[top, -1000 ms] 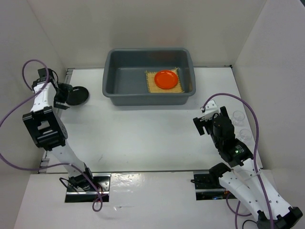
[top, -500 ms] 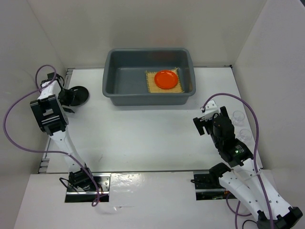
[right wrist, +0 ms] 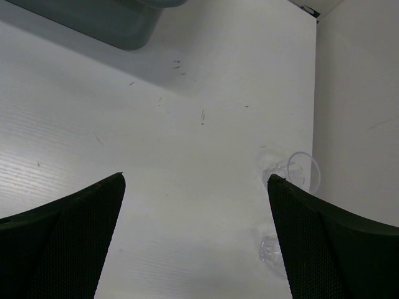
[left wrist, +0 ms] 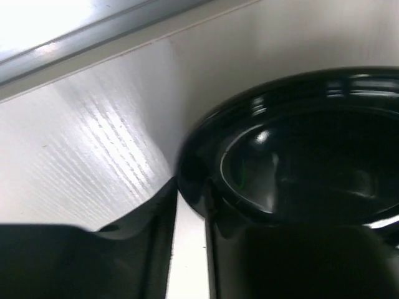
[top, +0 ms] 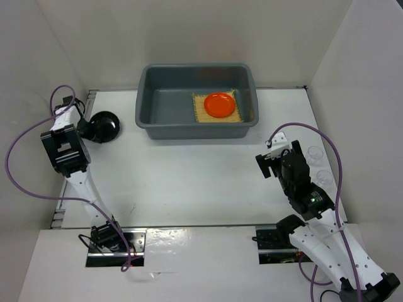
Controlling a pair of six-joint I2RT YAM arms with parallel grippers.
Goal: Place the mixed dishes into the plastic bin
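The small black plate (top: pixel 104 126) sits tilted at the far left of the table; in the left wrist view it (left wrist: pixel 299 156) fills the right side. My left gripper (top: pixel 84 129) (left wrist: pixel 190 187) is closed on its near rim, with a slit of white table showing lower between the fingers. The orange plate (top: pixel 219 104) lies on the bamboo mat (top: pixel 200 112) inside the grey-blue plastic bin (top: pixel 146 94). Two clear glass cups (top: pixel 313 154) (top: pixel 324 177) stand by the right wall. My right gripper (top: pixel 272 157) (right wrist: pixel 196 180) hangs open and empty, left of the cups (right wrist: pixel 299 171) (right wrist: pixel 269 248).
White walls close in the table on the left, back and right. The bin's near corner (right wrist: pixel 118 28) shows at the top of the right wrist view. A purple cable loops beside the left arm (top: pixel 63 151).
The left gripper went from wide open to closed on the black plate's rim, and the plate now stands tilted instead of flat. The right arm has not moved.
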